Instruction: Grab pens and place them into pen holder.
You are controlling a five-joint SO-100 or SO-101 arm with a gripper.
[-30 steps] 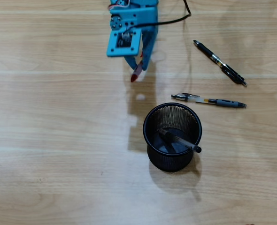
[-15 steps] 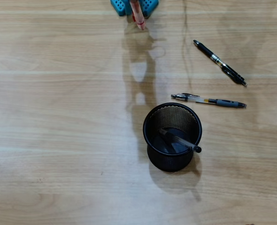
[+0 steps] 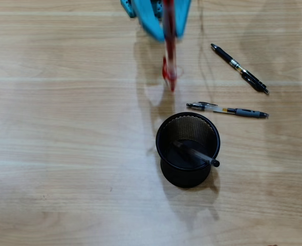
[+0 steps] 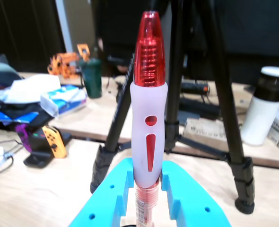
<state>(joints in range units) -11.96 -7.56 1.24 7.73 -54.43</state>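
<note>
Clamped between my gripper's (image 4: 148, 189) blue jaws, the red pen (image 4: 149, 94) fills the wrist view. From overhead its long axis points toward the pen holder (image 3: 164, 134), tip hanging just short of the rim. One pen (image 3: 194, 154) already leans inside; the black pen (image 3: 239, 68) and grey-and-white pen (image 3: 228, 109) lie beyond the holder's rim, untouched.

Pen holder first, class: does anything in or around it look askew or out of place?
One pen lies slanted inside the pen holder, its tip poking over the rim rather than standing upright. Two pens, a black one and a grey-and-white one, lie loose on the table. Nothing is spilled or damaged.
</note>
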